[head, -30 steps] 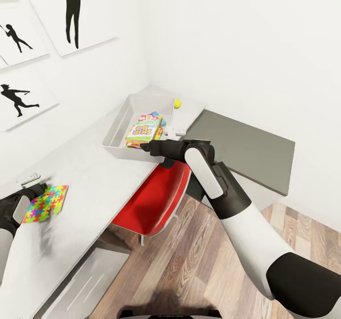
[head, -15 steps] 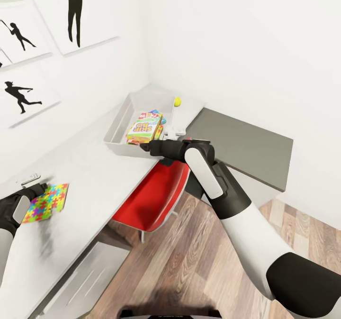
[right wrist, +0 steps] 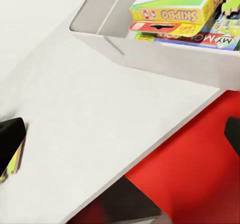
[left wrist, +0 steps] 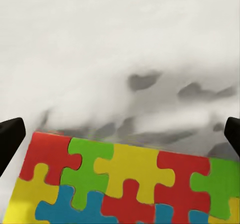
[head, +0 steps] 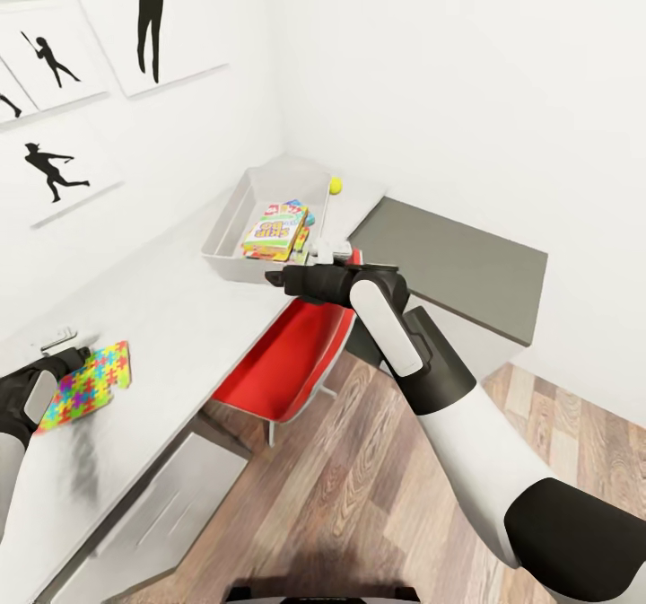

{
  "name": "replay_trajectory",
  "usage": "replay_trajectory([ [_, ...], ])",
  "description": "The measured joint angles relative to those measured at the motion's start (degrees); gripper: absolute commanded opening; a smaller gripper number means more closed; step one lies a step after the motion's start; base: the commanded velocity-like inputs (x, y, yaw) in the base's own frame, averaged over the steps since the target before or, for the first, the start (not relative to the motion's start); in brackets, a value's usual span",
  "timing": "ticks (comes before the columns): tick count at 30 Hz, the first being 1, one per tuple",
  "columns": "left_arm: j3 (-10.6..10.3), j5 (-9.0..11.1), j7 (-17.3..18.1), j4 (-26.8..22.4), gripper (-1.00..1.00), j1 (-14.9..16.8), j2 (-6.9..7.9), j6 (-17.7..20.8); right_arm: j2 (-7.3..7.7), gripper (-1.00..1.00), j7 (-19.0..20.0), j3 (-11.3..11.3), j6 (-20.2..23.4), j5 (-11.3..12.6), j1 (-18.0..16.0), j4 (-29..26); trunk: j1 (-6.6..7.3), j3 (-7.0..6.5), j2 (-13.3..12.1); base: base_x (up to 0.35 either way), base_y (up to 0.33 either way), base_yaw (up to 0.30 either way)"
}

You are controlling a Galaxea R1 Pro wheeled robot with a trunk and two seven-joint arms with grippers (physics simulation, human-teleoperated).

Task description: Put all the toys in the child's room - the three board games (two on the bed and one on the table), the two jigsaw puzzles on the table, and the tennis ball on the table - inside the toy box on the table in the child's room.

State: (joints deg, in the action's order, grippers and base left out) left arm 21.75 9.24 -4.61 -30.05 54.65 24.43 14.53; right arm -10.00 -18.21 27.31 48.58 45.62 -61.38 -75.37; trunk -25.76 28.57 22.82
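1. Printed spines can be read on the board games (right wrist: 172, 14) stacked in the toy box (head: 235, 227): the green-edged box on top says "SKIPBO", a red and yellow one under it says "UNO", and the bottom one shows "MON…" with "MY" further along. In the head view the stack sits a little above the middle of the frame, colourful covers up.
2. The toy box is a light-grey tray with sloping sides, standing on the table (head: 170, 317) near its far end, towards the corner of the room.
3. The tennis ball (head: 336, 185), small and yellow-green, lies on the white top just beyond the toy box's far corner.
4. One jigsaw puzzle (head: 90, 382) lies flat on the table at the lower left of the head view. The left gripper (left wrist: 120, 134) is over it with its dark fingers spread, one at each side edge of the wrist picture, the puzzle's far edge between them; whether they touch it I cannot tell.
5. A bit of a second jigsaw pattern peeks out at the right end of the game stack in the right wrist picture, too little to say more.
6. The right gripper (head: 274, 278) hangs in mid-frame just in front of the toy box's near wall, fingers spread and holding nothing.
7. A red chair (head: 292, 362) is tucked under the table below that arm.
8. A dark grey-topped cabinet (head: 449, 263) stands to the right.
9. Black silhouette pictures (head: 54, 65) hang at upper left.
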Motion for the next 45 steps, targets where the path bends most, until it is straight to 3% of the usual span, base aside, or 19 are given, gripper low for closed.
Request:
replay_trajectory([
  [24,-0.01,0.0,0.05,0.0,1.0,0.0,0.0,-0.05,0.0,1.0,0.0,0.07,0.0,-0.13,0.0,0.01,-0.01,0.0,0.0,-0.184,0.0,0.0],
  [45,0.27,0.11,-0.07,-0.54,1.0,0.0,-0.09,-0.16,0.0,1.0,-0.06,0.07,0.01,-0.16,0.0,0.04,0.01,0.0,0.0,-0.01,0.0,0.0],
])
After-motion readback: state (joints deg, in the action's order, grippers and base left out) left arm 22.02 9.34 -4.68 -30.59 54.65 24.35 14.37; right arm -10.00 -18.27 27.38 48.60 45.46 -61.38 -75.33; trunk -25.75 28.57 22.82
